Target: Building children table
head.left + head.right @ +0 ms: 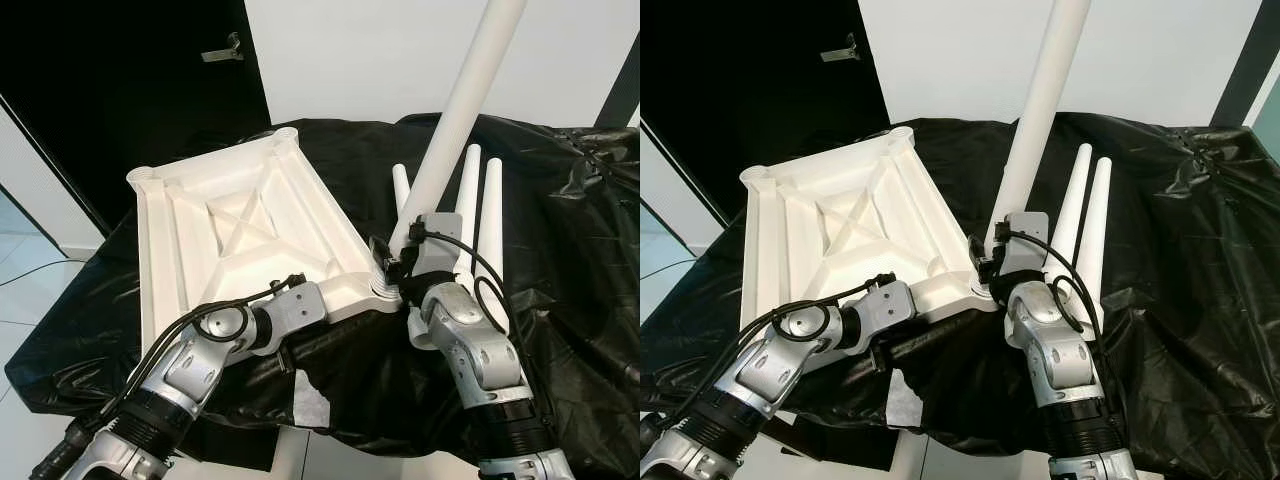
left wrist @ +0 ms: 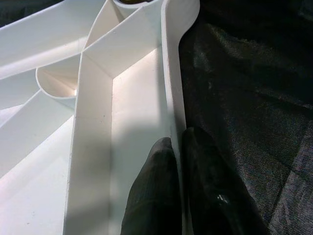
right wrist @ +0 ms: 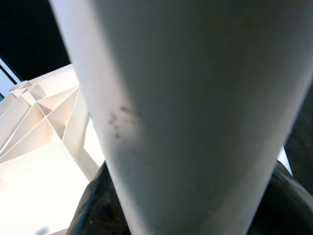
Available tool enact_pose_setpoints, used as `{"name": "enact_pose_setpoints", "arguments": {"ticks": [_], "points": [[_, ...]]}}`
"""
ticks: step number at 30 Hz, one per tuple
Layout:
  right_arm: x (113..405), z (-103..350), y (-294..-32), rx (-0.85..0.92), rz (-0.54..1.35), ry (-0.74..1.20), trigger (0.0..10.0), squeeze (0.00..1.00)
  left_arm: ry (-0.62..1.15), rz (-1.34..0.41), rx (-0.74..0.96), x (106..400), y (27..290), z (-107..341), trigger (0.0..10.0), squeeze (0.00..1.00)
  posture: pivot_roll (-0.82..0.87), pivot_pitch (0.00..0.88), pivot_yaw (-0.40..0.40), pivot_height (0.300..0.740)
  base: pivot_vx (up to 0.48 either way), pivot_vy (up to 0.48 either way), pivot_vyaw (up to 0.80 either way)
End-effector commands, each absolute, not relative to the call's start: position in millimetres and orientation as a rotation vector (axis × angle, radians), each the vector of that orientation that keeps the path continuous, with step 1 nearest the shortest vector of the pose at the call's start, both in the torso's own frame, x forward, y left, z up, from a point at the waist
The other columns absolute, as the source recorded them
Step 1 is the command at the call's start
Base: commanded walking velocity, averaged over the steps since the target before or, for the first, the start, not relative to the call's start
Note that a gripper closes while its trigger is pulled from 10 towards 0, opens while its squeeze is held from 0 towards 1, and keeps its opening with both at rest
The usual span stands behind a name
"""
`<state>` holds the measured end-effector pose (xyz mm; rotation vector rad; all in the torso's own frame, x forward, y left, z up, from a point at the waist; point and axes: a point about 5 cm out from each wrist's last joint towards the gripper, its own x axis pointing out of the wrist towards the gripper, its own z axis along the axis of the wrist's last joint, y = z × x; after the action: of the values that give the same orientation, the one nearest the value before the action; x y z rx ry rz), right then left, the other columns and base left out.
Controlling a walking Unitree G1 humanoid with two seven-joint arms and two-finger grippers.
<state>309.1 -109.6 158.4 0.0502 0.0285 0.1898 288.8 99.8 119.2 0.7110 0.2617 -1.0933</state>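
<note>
I am steadying the upturned tabletop [image 1: 240, 225] near the worktop's [image 1: 560, 300] front edge, my left end effector [image 2: 176, 147] pinched on its near rim. My right end effector [image 1: 400, 262] is clamped around the table leg [image 1: 462, 110], whose long axis is rising tilted from the near right corner socket [image 1: 383, 288], directly below my grip. Three spare legs [image 1: 478, 215] are lying just beyond.
</note>
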Motion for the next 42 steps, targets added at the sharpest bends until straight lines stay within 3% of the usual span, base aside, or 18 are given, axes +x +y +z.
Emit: {"name": "enact_pose_setpoints", "arguments": {"ticks": [1,12,28,39,42], "points": [[308,141,-112,0.043,0.165,0.111,10.0,0.00,0.272,-0.992,0.757,293,112,117,10.0,0.00,0.00,0.000,0.075,0.740,0.000,0.000,0.00],[298,130,-93,-0.136,0.330,0.055,10.0,0.00,0.271,-0.994,0.759,292,112,117,10.0,0.00,0.00,0.000,0.075,0.740,0.000,0.000,0.00],[287,107,-100,-0.300,0.480,-0.011,10.0,0.00,0.262,-1.002,0.765,291,111,118,10.0,0.00,0.00,0.000,0.076,0.740,0.000,0.000,0.00],[288,108,-102,-0.360,0.556,-0.050,10.0,0.00,0.260,-1.006,0.771,291,112,119,10.0,0.00,0.00,0.000,0.080,0.740,0.000,0.000,0.00],[289,108,-101,-0.260,0.566,-0.026,10.0,0.00,0.260,-1.005,0.772,291,113,119,10.0,0.00,0.01,0.000,0.083,0.740,0.000,0.000,0.00]]}}
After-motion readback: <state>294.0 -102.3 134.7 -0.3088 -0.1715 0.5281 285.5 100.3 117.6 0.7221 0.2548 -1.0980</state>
